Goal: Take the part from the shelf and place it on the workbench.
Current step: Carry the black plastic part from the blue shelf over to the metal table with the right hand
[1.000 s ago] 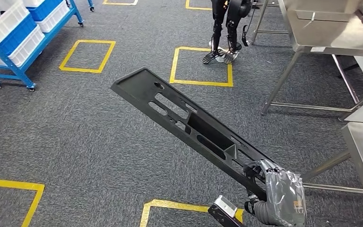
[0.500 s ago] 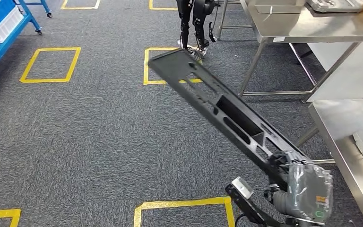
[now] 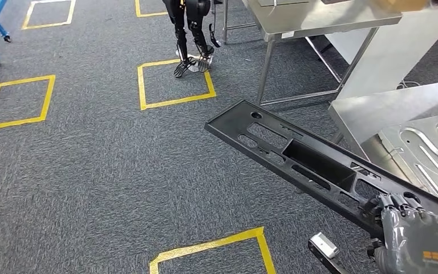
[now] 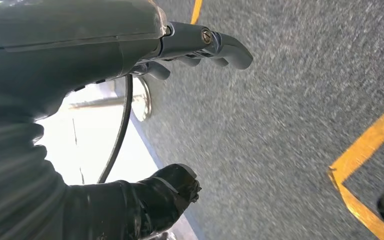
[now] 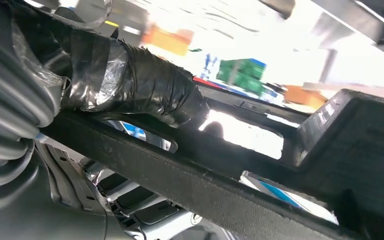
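Fingers of the right hand (image 3: pixel 413 237) are clenched around the near end of the part (image 3: pixel 313 162), a long black plastic panel with slots and one deep pocket. From the hand it reaches forward and to the left, over the grey carpet (image 3: pixel 91 171), with its far end hanging free in the air, well apart from anything. Just beside the hand, on its right side, is the steel workbench (image 3: pixel 370 111), where a pressed metal sheet (image 3: pixel 428 151) already lies.

The robot seems to be carrying the part to the bench, so the placing is not yet done. To do it well, I think the hand should swing the long free end to the right until it is above the steel top, keep the panel level, and lower it onto a bare area, not on the metal sheet. The grip is at one end only, so the far end may sag or hit the bench edge; a slow turn would be safer.

The right wrist view gives what the head view cannot: the taped thumb (image 5: pixel 145 90) pressing against the underside of the panel, seen from below. The left wrist view shows the left hand (image 4: pixel 180 120), with the fingers (image 4: pixel 220 47) loosely curved and the thumb apart, holding nothing, above carpet and a yellow line (image 4: pixel 365 165).
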Tool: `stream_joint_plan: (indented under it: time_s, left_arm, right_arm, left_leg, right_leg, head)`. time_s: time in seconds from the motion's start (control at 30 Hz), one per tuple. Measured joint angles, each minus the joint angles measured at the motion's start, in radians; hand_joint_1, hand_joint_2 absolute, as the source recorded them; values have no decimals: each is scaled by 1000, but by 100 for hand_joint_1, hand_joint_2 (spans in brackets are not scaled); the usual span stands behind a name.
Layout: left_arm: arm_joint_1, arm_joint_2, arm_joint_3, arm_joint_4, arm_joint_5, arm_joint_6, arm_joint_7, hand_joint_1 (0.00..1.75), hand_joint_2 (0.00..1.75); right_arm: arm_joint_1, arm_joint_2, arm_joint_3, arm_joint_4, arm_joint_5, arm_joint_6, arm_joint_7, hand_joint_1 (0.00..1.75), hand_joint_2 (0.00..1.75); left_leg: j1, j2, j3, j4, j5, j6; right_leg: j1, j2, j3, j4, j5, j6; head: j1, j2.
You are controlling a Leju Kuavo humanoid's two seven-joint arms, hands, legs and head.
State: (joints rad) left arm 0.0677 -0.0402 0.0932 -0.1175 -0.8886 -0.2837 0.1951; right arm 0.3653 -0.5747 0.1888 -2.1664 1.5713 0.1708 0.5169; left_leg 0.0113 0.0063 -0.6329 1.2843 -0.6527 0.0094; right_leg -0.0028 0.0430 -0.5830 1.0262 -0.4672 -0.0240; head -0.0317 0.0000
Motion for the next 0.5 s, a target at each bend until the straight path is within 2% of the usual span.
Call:
stream_joint_plan:
  time_s: [0.03, 0.07, 0.1, 0.13, 0.17, 0.2, 0.23, 0.27, 0.3, 0.33, 0.37, 0.4, 0.43, 0.47, 0.5]
  left_arm:
    - [0, 1, -3, 0, -3, -1, 0, 0, 175]
    - [1, 3, -7, 0, -5, -1, -1, 0, 175]
    - [2, 5, -10, 0, -5, -1, -1, 0, 175]
    - [2, 6, -13, 0, -6, -1, -2, 0, 175]
    - [2, 7, -16, 1, -6, -1, -3, 0, 175]
    - [2, 7, -18, 1, -8, -1, -3, 0, 175]
    - [2, 7, -19, 1, -9, -1, -3, 0, 175]
    - [3, 7, -20, 1, -11, -1, -3, 0, 175]
    - [3, 7, -21, 1, -13, -1, -3, 0, 175]
    - [4, 7, -23, 1, -14, -1, -4, 0, 175]
    - [6, 7, -25, 1, -15, 0, -4, 0, 175]
    - [8, 7, -27, 1, -17, 0, -4, 0, 175]
    - [9, 7, -27, 1, -19, 0, -5, 0, 175]
    - [10, 7, -28, 1, -21, 0, -5, 0, 175]
    - [10, 7, -28, 1, -22, 0, -5, 0, 175]
  right_arm:
    - [19, -2, -15, -10, 0, 2, 0, 175, 175]
    - [37, -3, -31, -19, 0, 3, 0, 175, 175]
    - [53, -4, -48, -28, 0, 4, 0, 175, 175]
    - [67, -5, -63, -36, 0, 3, 0, 175, 175]
    - [81, -5, -77, -45, 0, 2, 0, 175, 175]
    - [98, -5, -90, -53, 0, 1, 0, 175, 175]
    - [117, -5, -103, -61, 0, -2, 0, 175, 175]
    - [140, -5, -117, -66, 0, -5, 0, 175, 175]
    - [164, -4, -133, -69, 0, -8, 0, 175, 175]
    - [185, -3, -150, -69, 0, -12, 0, 175, 175]
    - [203, 0, -167, -70, 0, -16, 0, 175, 175]
    - [219, 3, -185, -70, 0, -20, 0, 175, 175]
    - [232, 8, -200, -70, 0, -25, 0, 175, 175]
    - [243, 12, -214, -70, 0, -28, 0, 175, 175]
    - [253, 16, -225, -70, 0, -30, 0, 175, 175]
  left_leg:
    - [0, -5, 17, -41, 34, 2]
    - [2, -20, 46, -108, 73, 4]
    - [3, -46, 73, -172, 101, 7]
    - [4, -70, 94, -219, 117, 8]
    - [4, -87, 105, -245, 120, 10]
    - [2, -90, 108, -250, 117, 11]
    - [1, -78, 110, -256, 120, 15]
    - [1, -65, 113, -261, 124, 21]
    - [1, -52, 116, -268, 128, 27]
    - [2, -37, 119, -275, 132, 32]
    - [2, -23, 120, -278, 133, 36]
    - [0, -9, 120, -279, 132, 38]
    - [-2, 6, 120, -279, 131, 39]
    - [-3, 21, 121, -279, 129, 40]
    - [-4, 36, 122, -279, 127, 39]
  right_leg:
    - [0, 14, 0, 3, -1, 0]
    - [-1, 27, 0, 6, -3, 2]
    - [-1, 40, -2, 11, -4, 5]
    - [-2, 53, -7, 16, -5, 9]
    - [-3, 65, -12, 19, -4, 15]
    - [-5, 77, -18, 20, -1, 22]
    - [-8, 90, -23, 19, 3, 29]
    - [-10, 86, -26, 20, 3, 35]
    - [-9, 67, -31, 31, -5, 40]
    - [-7, 37, -45, 59, -24, 44]
    - [-6, 3, -66, 109, -54, 47]
    - [-6, -20, -96, 171, -87, 51]
    - [-9, -29, -125, 233, -114, 55]
    - [-11, -33, -144, 272, -124, 57]
    - [-13, -36, -144, 277, -116, 59]
  head:
    - [0, 0]
    - [0, 0]
    - [0, 0]
    - [0, 0]
    - [0, 0]
    - [1, 0]
    - [1, 0]
    - [1, 0]
    - [1, 0]
    - [1, 0]
    - [2, 0]
    - [2, 0]
    - [2, 0]
    - [2, 0]
    - [2, 0]
